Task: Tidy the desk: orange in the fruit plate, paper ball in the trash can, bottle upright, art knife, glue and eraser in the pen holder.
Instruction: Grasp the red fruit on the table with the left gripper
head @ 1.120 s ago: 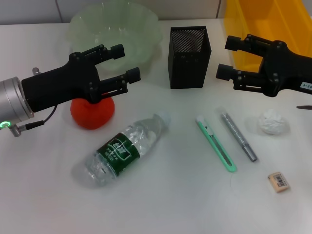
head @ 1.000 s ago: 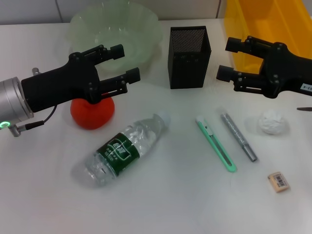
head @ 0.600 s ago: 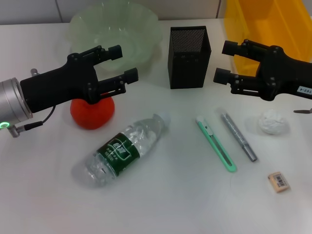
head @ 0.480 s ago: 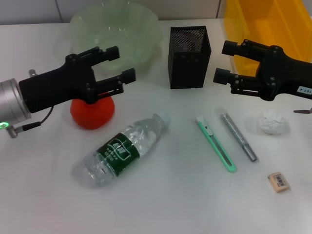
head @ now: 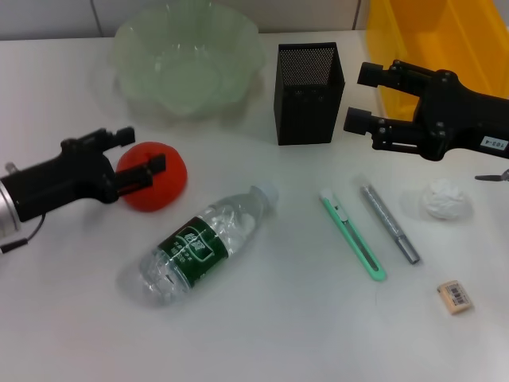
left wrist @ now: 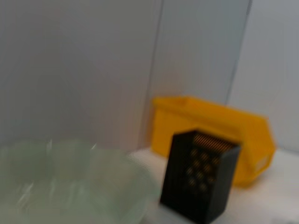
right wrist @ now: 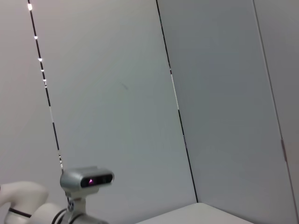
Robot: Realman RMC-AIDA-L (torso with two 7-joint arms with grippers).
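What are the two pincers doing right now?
Left pincer: open, fingers on either side of the orange, not gripping it yet.
Right pincer: open, holding nothing, up beside the pen holder.

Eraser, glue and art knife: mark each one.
eraser [head: 455, 297], head view, printed top face.
glue [head: 390, 224], head view, middle of the grey barrel.
art knife [head: 353, 235], head view, middle of the green handle.

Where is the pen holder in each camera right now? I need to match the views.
Head view: the pen holder stands at top centre of the desk, between the fruit plate and the trash can.
Left wrist view: it stands low and right of centre, before the yellow bin.
Right wrist view: not in it.
Shared landmark: the trash can, in the head and left wrist views.
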